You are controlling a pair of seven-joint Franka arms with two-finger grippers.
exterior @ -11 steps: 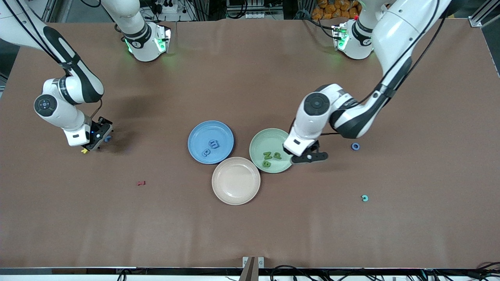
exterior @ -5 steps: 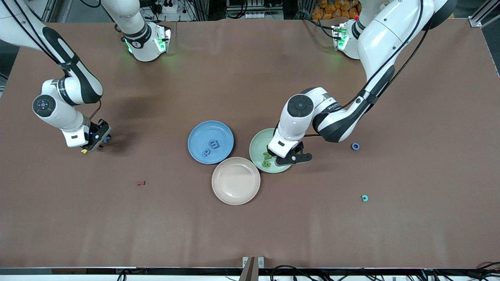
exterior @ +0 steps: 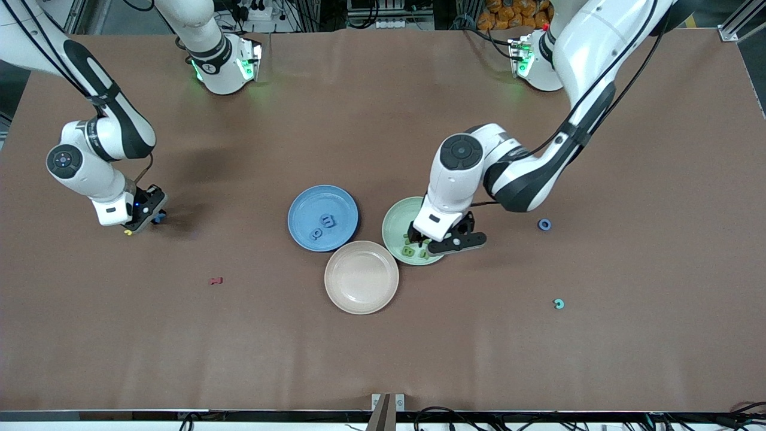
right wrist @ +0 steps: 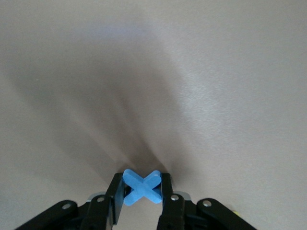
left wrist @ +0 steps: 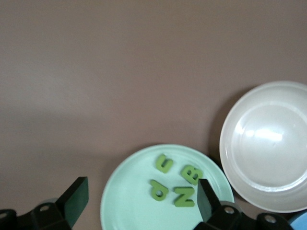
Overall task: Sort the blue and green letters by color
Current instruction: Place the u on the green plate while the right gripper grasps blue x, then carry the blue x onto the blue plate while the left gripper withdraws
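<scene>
- The left tool (exterior: pixel 419 239) covered part of the green plate (exterior: pixel 396 222) and some green letters (left wrist: pixel 175 183) in the front view.
- The white plate (left wrist: pixel 268 143) and the green plate were cut off by the left wrist view's edge.
- The red letter (exterior: pixel 216 280) was too small to read.

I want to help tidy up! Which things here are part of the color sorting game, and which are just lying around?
In the game:
green letters on the green plate, under the open left gripper
blue letters on the blue plate
blue X, pinched in the right gripper
blue ring, on the table

Just lying around:
beige plate
red letter
teal C
yellow piece
</scene>
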